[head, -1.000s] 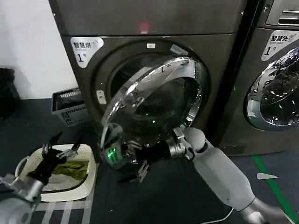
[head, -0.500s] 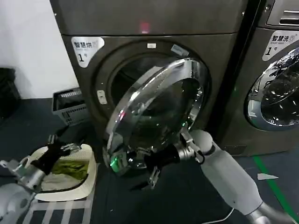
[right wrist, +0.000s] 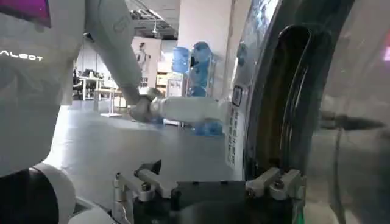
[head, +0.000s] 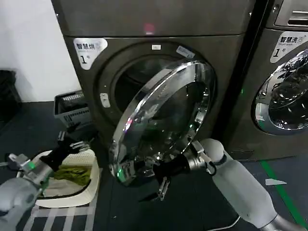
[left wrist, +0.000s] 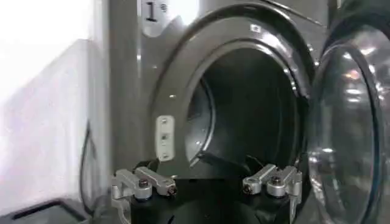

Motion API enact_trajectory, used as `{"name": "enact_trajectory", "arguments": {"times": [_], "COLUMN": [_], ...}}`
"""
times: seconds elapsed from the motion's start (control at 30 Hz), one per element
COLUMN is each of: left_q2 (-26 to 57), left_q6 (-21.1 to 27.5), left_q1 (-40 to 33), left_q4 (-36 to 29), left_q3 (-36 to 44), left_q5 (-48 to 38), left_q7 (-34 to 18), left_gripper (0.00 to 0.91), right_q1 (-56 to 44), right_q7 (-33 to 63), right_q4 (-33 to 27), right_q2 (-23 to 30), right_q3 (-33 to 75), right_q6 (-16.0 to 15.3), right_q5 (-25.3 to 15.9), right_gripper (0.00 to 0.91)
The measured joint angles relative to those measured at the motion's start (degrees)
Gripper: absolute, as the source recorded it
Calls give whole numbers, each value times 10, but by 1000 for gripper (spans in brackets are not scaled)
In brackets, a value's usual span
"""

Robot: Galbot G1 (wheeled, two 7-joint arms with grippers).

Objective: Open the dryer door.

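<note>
Reaching under the half-open dryer door (head: 161,122), the right gripper (head: 161,185) spreads wide, holding nothing; the left gripper (head: 72,144) hangs open, empty.

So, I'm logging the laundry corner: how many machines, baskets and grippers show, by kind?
Front-loading machines: 2, dryer, neighbouring machine
Laundry baskets: 2, white basket, grey basket
Grippers: 2, left gripper, right gripper
Total: 6

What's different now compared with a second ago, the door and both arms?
The dryer door has swung further open on its right-side hinge, showing more of the drum opening. The right gripper, under the door's lower rim, moved rightward with it. The left gripper shifted slightly up over the laundry basket, jaws open. The basket and the neighbouring machine stayed put.
</note>
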Motion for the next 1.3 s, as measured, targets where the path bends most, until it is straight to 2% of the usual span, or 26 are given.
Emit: {"name": "enact_trajectory", "arguments": {"times": [0.63,1.3], "left_q2": [11,7], "left_q6": [-2,-8], "left_q1": [-97,-147], "left_q4": [26,35], "left_q3": [135,201], "left_q5": [-2,-13], "left_q7": [10,32], "left_gripper": [907,907], "right_q1": [-86,-186], "right_q7": [1,3], "right_q4": [34,17], "right_q2": [-27,-37], "right_q3": [88,289], "right_q6": [23,24], "right_q5": [-7,-11], "right_gripper": [907,907]}}
